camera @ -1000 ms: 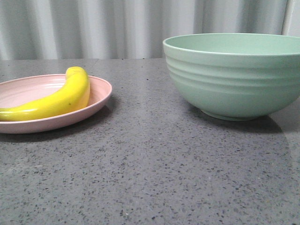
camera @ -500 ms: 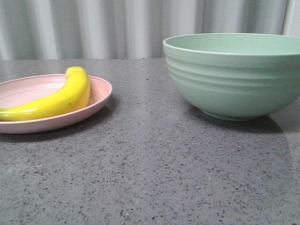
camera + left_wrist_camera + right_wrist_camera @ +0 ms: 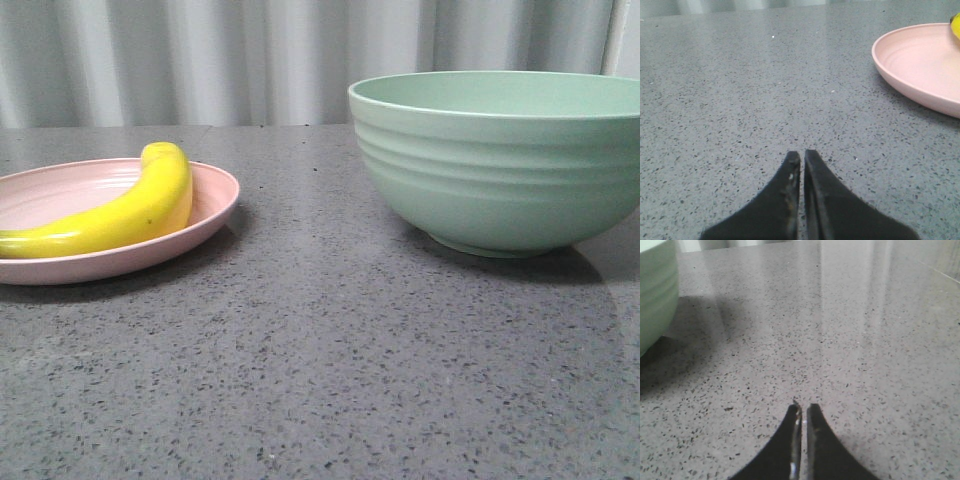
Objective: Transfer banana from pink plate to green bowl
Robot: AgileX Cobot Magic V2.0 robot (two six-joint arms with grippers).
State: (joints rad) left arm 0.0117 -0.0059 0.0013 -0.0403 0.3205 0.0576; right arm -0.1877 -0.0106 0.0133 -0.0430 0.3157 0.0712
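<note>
The grey speckled table (image 3: 330,350) carries everything. The green bowl (image 3: 500,160), ridged and deep, is cut off at the right edge, its inside hidden. The pink plate (image 3: 205,215) runs off the left edge. On it lies the banana (image 3: 140,210), glossy yellow, curved, its near tip cut off. The left gripper (image 3: 801,156) and right gripper (image 3: 802,407) have fingertips pressed together, holding nothing.

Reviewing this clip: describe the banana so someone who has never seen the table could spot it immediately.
On the grey speckled table, look left in the front view to the shallow pink plate, well apart from the tall green bowl on the right. The banana lies in that plate, curved along its near side. It is the only bright yellow, glossy thing in sight.
</note>
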